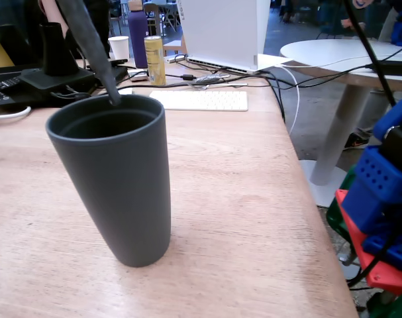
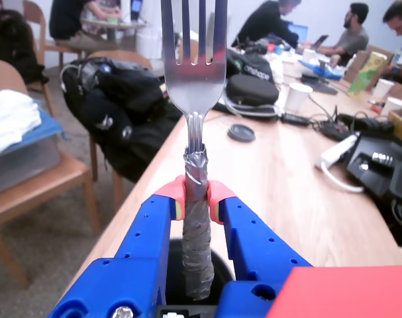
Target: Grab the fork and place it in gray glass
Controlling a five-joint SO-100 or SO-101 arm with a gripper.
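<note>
Where the wrist view looks out along the blue gripper (image 2: 195,199), its two fingers are closed narrowly on the fork (image 2: 195,99), pinching the foil-wrapped handle between orange-red fingertips (image 2: 170,193). From that pinch the fork stands upright in the picture, its tines running off the top edge and the lower end of the wrapped handle passing back between the blue fingers toward the camera. Beyond the gripper a long wooden table (image 2: 280,192) stretches away, with a white paper cup (image 2: 297,96), a dark round lid (image 2: 242,132) and black cases (image 2: 252,89) on it, all well apart from the gripper, and a black backpack (image 2: 111,106) on a chair to the left of it.

Seen from the fixed view, the gray glass (image 1: 114,179) stands on the table (image 1: 240,199), tilted in the picture, with a dark slanted shaft (image 1: 91,46) crossing in front of its far rim from the upper left; whether it enters the glass cannot be told. Blue and red arm parts (image 1: 379,199) show at the right edge, but the gripper's fingertips are not visible here. Behind the glass lie a white keyboard (image 1: 201,99), a gold can (image 1: 154,59) and a small white cup (image 1: 119,48)
</note>
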